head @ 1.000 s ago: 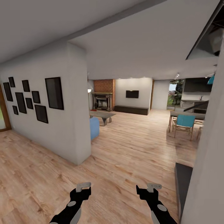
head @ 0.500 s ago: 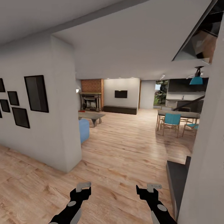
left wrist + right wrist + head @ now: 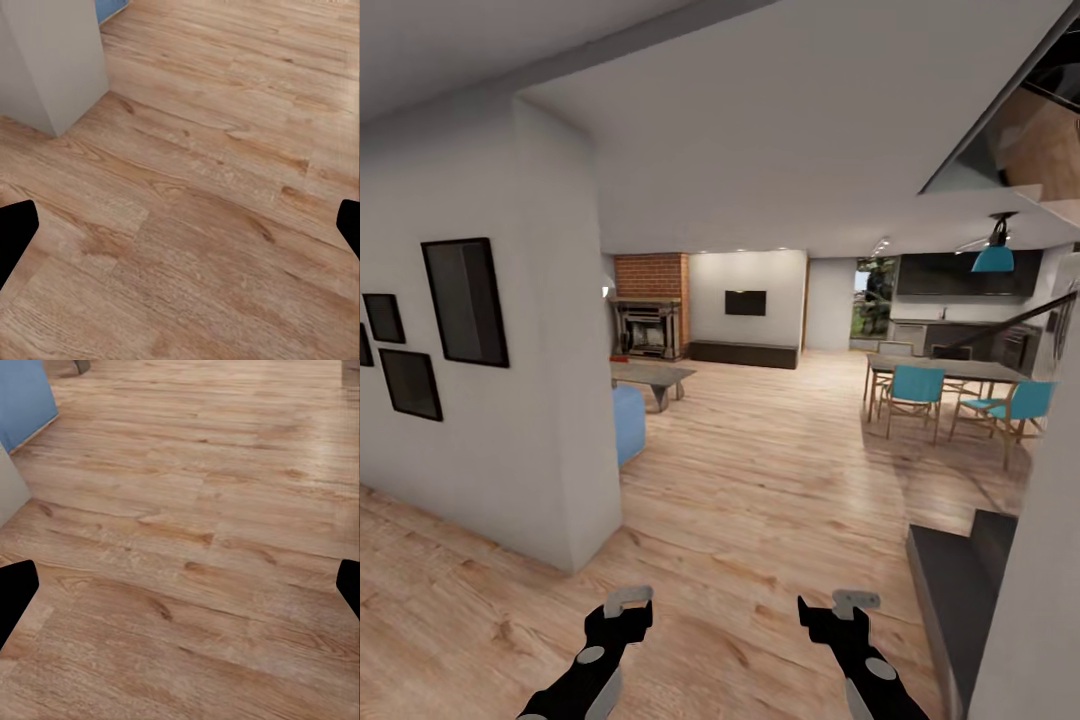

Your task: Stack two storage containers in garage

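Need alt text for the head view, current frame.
Both grippers, left and right, hang empty and open over a light wood plank floor. A white wall corner stands on the left; beyond are a brick fireplace and teal dining chairs.

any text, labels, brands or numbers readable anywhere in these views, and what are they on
No readable text in any view.
The picture frames on the white wall hold plain dark panels, no lettering.
The wall screen beside the brick fireplace is blank and dark.
The left gripper and right gripper carry no visible markings.
The kitchen area is too far and small to tell.
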`<state>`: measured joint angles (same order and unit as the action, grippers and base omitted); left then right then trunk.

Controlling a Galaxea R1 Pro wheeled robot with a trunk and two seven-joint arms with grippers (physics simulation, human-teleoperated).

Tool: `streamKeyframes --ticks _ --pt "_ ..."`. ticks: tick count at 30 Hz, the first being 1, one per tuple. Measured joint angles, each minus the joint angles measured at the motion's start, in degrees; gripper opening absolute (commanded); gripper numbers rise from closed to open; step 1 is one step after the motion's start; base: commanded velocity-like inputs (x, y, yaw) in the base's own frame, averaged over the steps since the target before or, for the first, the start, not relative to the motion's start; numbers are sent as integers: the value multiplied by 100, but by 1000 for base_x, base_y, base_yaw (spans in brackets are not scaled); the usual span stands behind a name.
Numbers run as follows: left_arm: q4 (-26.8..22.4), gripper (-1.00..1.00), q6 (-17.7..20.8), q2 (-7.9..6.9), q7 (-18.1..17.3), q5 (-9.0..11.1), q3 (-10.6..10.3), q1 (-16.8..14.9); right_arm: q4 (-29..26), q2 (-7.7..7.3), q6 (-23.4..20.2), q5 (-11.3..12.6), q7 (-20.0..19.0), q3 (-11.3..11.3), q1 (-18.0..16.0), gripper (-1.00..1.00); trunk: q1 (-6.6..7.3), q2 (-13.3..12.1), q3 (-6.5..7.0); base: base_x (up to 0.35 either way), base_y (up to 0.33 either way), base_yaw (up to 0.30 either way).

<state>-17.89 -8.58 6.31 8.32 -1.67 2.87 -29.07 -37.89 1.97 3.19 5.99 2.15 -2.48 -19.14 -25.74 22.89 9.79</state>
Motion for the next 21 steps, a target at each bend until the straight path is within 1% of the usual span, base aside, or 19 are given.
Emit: streamKeyframes --ticks 3,8,17,21 --pt "-1 100 0 4 5 0 -1 0 3 0 0 0 0 1 0 100 0 0 0 302 117 0" --pt "-1 100 0 -1 7 -7 -7 0 4 0 -1 0 0 1 0 100 0 0 0 325 23 -32" --pt "1 100 3 -2 14 -8 -8 -1 2 0 -2 -6 0 2 1 100 0 0 0 331 -32 -221" --pt "-1 100 0 -2 15 -8 -8 0 4 0 -1 -8 0 1 0 100 0 0 0 331 -8 -83"
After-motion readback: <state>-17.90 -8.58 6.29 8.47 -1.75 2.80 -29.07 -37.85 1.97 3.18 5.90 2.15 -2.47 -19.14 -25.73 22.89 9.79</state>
